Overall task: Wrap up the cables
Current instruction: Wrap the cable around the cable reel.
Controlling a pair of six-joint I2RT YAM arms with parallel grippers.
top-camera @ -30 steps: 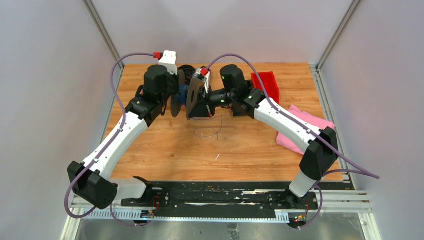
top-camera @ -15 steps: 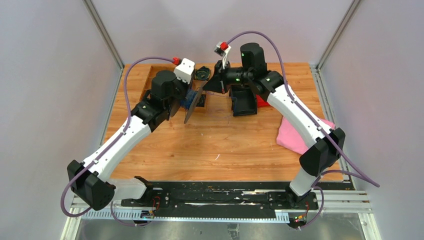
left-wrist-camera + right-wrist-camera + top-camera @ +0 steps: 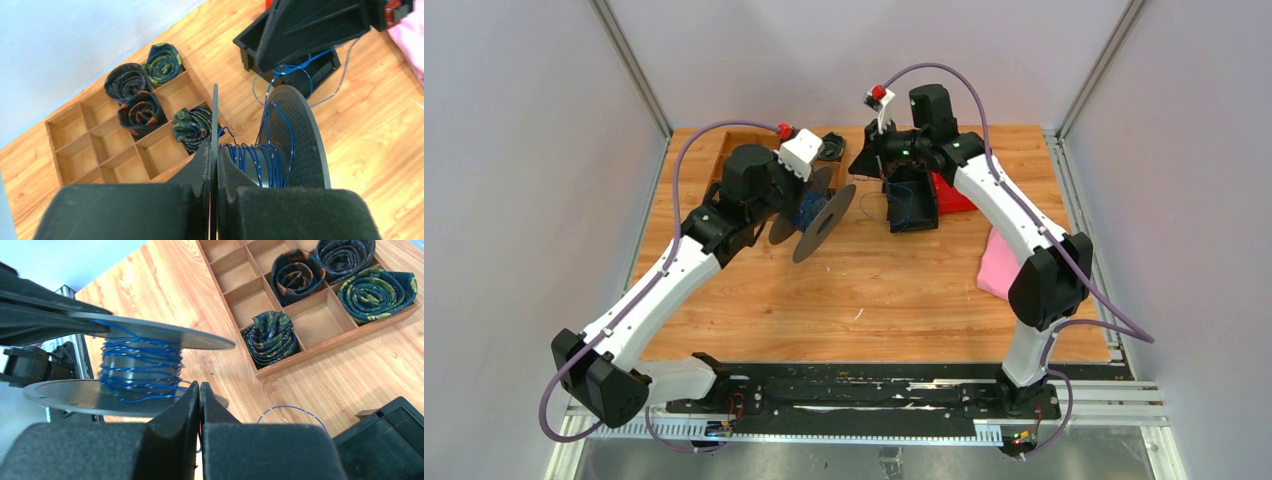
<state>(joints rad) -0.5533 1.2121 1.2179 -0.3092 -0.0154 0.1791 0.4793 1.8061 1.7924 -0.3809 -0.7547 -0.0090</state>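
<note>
My left gripper [image 3: 214, 150] is shut on the thin near flange of the grey spool [image 3: 297, 130] and holds it tilted above the table [image 3: 754, 290]. The dark blue cable [image 3: 255, 162] is wound in loose turns on the spool's core. A slack strand runs from the core to a loop [image 3: 282, 70] beside the black box. My right gripper [image 3: 199, 386] is shut on the cable, close beside the spool [image 3: 150, 330]. A free loop of cable [image 3: 290, 408] hangs in the air below it. From above, the spool [image 3: 824, 212] hangs between the left gripper [image 3: 794, 200] and the right gripper [image 3: 860, 168].
A wooden compartment tray [image 3: 729, 152] holding rolled ties [image 3: 270, 337] sits at the back left. A black box [image 3: 911, 207] and a red bin [image 3: 956, 195] stand below and to the right of the right gripper. A pink cloth [image 3: 997, 268] lies at the right.
The arms have drawn apart: the left carried the spool right and forward, tilting it; the right swung back and to the right. The cable loop over the table's middle is gone.
</note>
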